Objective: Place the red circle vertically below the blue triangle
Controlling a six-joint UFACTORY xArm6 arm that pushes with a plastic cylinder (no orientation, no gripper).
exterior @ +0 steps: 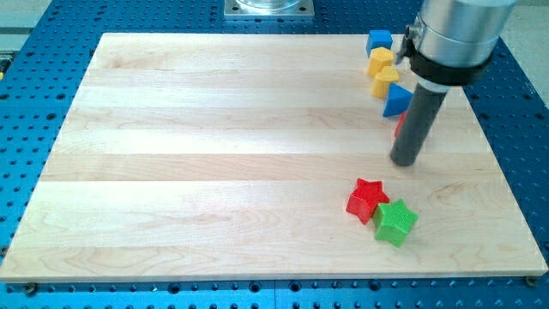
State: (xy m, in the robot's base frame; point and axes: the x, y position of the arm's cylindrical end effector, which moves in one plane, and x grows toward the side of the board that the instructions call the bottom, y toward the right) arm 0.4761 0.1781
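Red circular block (399, 126), mostly hidden behind my dark rod, sits just beneath the blue triangle block (395, 100) at upper right; my tip (404, 160) rests below both. No pincer here, only the rod.

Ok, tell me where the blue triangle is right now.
The blue triangle sits near the board's upper right in the camera view, just below two yellow blocks and touching the left side of my rod, whose tip rests lower down.

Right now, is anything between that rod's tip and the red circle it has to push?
Nothing visible. My tip sits right beside the red circle, which is mostly hidden behind the rod; only a red sliver shows. It lies just under the blue triangle already. The red star and green block lie touching, toward the view's bottom.
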